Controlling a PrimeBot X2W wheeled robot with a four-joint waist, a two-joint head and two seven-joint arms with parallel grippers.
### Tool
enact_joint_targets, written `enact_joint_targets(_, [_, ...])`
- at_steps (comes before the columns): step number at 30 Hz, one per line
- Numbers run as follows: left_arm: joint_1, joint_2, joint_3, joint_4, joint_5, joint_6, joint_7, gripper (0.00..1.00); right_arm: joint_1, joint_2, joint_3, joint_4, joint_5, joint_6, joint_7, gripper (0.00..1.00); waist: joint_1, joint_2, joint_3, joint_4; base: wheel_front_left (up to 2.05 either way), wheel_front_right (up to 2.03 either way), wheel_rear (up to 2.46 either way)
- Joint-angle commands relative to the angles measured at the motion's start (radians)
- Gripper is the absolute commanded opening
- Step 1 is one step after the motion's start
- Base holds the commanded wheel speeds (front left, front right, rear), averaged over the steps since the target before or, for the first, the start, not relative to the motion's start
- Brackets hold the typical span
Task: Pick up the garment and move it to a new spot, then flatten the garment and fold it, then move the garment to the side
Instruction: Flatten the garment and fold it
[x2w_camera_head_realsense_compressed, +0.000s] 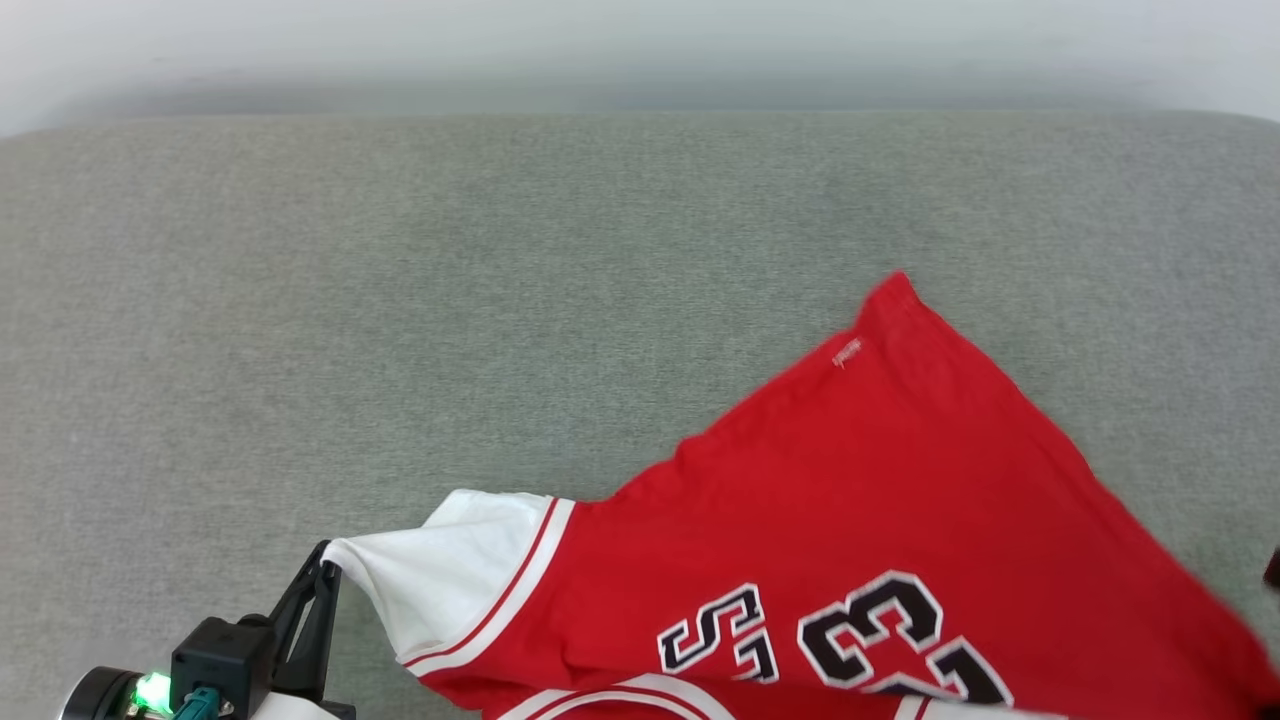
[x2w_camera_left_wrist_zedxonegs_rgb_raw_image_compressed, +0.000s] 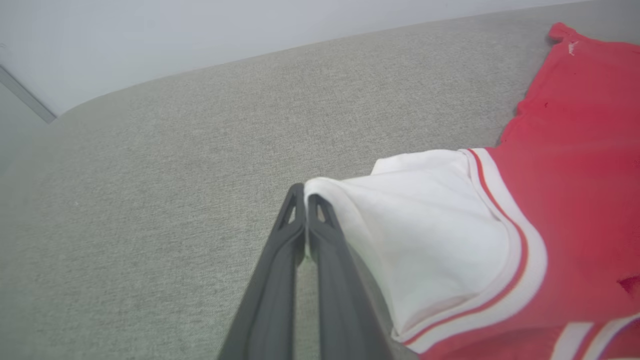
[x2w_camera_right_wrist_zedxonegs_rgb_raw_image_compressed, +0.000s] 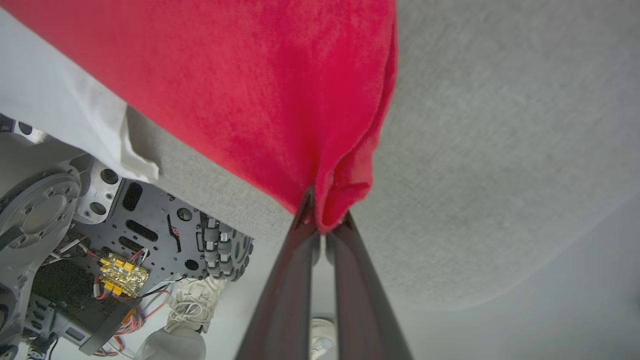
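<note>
Head view, garment: the garment (x2w_camera_head_realsense_compressed: 880, 480) lies face up on the grey cloth-covered desk (x2w_camera_head_realsense_compressed: 400, 250), in the near right part; one red hem corner points away from the robot, the collar runs off the near edge of the view
Head view, left hand: the left hand (x2w_camera_head_realsense_compressed: 323, 566) sits at the near left, fingers clenched on the tip of the white sleeve (x2w_camera_head_realsense_compressed: 440, 570); the cloth there is pulled into a taut point
Head view, axis: the shirt runs from that sleeve rightward and away, so its body lies wholly to the right of the left hand

Left wrist view, grip: the left hand (x2w_camera_left_wrist_zedxonegs_rgb_raw_image_compressed: 305, 200) has both fingers pressed together with the sleeve's edge pinched at the very tips; the sleeve fans out to the right, the red body beyond it; bare desk to the left and ahead

Right wrist view, grip: the right hand (x2w_camera_right_wrist_zedxonegs_rgb_raw_image_compressed: 320, 222) is clamped on a bunched red edge of the garment (x2w_camera_right_wrist_zedxonegs_rgb_raw_image_compressed: 240, 85); which corner, I cannot tell; the robot's base (x2w_camera_right_wrist_zedxonegs_rgb_raw_image_compressed: 125, 225) shows below the desk's edge

Judgement: with both ends pinched, spreading likely turns on drawing the hands apart along the sleeve-to-hem line; the left is nearer the sleeve
</note>
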Motion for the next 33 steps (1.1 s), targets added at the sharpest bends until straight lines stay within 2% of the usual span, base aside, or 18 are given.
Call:
enact_joint_targets(1, [0.008, 0.006, 0.006, -0.008, -0.005, 0.008, 0.001, 0.00, 0.066, 0.020, 0.006, 0.014, 0.011, -0.001, -0.026, 0.00, 0.0001, 0.0000, -0.001, -0.017, 0.00, 0.00, 0.00])
enact_joint_targets(5, [0.003, 0.013, 0.005, -0.013, -0.004, 0.004, 0.009, 0.00, 0.203, 0.068, 0.013, 0.046, 0.024, -0.001, -0.081, 0.00, 0.0001, 0.0000, 0.010, -0.030, 0.00, 0.00, 0.00])
enact_joint_targets(6, [-0.006, 0.017, 0.004, -0.017, -0.002, 0.003, 0.012, 0.00, 0.271, 0.121, 0.002, 0.072, 0.016, -0.001, -0.113, 0.00, 0.0001, 0.0000, 0.017, -0.033, 0.00, 0.00, 0.00])
enact_joint_targets(10, [-0.008, 0.019, 0.003, -0.018, -0.004, 0.006, 0.017, 0.00, 0.298, 0.165, -0.046, 0.085, 0.001, -0.001, -0.146, 0.00, 0.0001, 0.0000, 0.017, -0.038, 0.00, 0.00, 0.00])
enact_joint_targets(12, [-0.005, 0.018, 0.002, -0.019, -0.006, 0.010, 0.017, 0.00, 0.284, 0.169, -0.097, 0.092, -0.011, -0.001, -0.169, 1.00, 0.0001, 0.0000, 0.012, -0.040, 0.00, 0.00, 0.00])
enact_joint_targets(20, [-0.007, 0.009, -0.008, -0.026, -0.002, 0.013, 0.020, 0.00, 0.209, 0.128, -0.333, 0.031, -0.046, -0.001, -0.182, 1.00, 0.0001, 0.0000, 0.000, -0.026, 0.00, 0.00, 0.00])
enact_joint_targets(24, [-0.029, 0.000, -0.019, -0.029, 0.006, 0.008, 0.025, 0.00, 0.130, 0.136, -0.434, -0.012, -0.075, -0.001, -0.153, 1.00, 0.0001, 0.0000, 0.016, -0.008, 0.00, 0.00, 0.00])
enact_joint_targets(28, [-0.057, -0.012, -0.028, -0.026, 0.016, 0.000, 0.026, 0.00, 0.024, 0.159, -0.464, -0.062, -0.109, -0.001, -0.077, 1.00, 0.0001, 0.0000, 0.044, 0.013, 0.00, 0.00, 0.00])
enact_joint_targets(33, [-0.092, -0.025, -0.036, -0.022, 0.029, -0.008, 0.024, 0.00, -0.126, 0.215, -0.403, -0.086, -0.166, -0.001, 0.046, 1.00, 0.0001, 0.0000, 0.088, 0.041, 0.00, 0.00, 0.00])
